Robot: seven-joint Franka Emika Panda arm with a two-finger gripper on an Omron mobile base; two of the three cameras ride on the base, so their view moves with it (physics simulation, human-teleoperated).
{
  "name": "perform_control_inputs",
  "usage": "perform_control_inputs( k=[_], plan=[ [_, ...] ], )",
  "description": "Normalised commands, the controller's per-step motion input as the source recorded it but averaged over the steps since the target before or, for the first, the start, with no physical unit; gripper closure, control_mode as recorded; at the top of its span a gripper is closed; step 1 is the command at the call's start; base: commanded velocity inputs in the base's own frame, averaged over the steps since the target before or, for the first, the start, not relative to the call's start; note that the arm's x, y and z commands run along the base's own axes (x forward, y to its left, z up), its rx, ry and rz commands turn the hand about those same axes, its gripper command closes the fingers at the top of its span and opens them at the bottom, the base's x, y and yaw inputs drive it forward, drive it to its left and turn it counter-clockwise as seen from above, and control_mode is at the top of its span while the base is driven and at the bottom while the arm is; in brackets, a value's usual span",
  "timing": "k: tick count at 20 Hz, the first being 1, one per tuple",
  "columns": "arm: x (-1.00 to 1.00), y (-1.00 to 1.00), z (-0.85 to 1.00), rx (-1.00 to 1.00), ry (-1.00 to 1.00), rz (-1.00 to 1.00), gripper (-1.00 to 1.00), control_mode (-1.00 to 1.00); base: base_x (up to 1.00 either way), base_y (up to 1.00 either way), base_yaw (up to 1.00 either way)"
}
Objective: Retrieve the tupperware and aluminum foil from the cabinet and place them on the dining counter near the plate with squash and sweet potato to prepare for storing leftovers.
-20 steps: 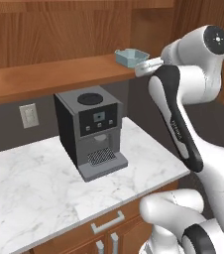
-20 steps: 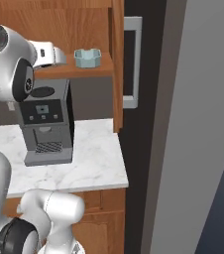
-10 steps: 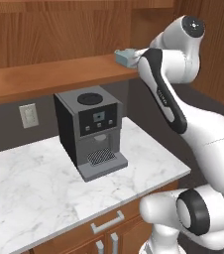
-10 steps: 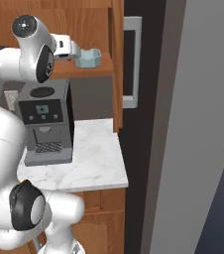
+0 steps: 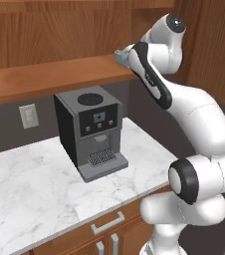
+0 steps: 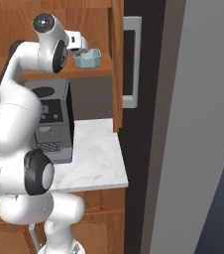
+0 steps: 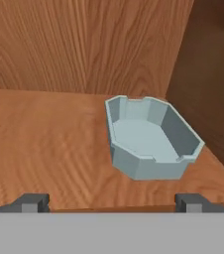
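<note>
The arm rises and bends over into the cabinet [image 6: 49, 15], hand level with the shelf. The gripper [image 7: 113, 202] is spread wide — empty — at the shelf's front edge, short of the tupperware [image 7: 151, 137], right of centre in the hand view.

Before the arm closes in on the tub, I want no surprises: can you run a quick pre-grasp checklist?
1. Gripper open: ok.
2. Tupperware upright on the cabinet shelf, empty: ok.
3. Tub between the fingers: not ok, it lies ahead of them, off toward one finger.
4. Room beside the tub: cabinet side wall close on one side, cannot tell if a finger fits.
5. Aluminum foil located: cannot tell.
</note>
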Motion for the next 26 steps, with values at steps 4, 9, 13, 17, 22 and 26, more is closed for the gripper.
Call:
perform_control_inputs(
  k=[4, 9, 13, 17, 22, 26],
  plan=[
    [0.75, 0.0, -0.17, 0.0, 0.01, 0.0, -1.0, -1.0, 0.0, 0.0, 0.0],
    [0.67, 0.0, -0.34, 0.0, 0.07, 0.0, -1.0, -1.0, 0.0, 0.0, 0.0],
    [0.69, 0.0, -0.11, 0.0, 0.05, 0.02, -1.0, -1.0, 0.0, 0.0, 0.0],
    [0.47, 0.0, 0.0, 0.0, 0.0, 0.04, -1.0, -1.0, 0.0, 0.0, 0.0],
    [0.34, 0.07, -0.07, -0.05, 0.02, 0.07, -1.0, -1.0, 0.0, 0.0, 0.0],
    [0.3, 0.23, -0.55, -0.09, 0.2, 0.09, 1.0, -1.0, 0.0, 0.0, 0.0]
  ],
)
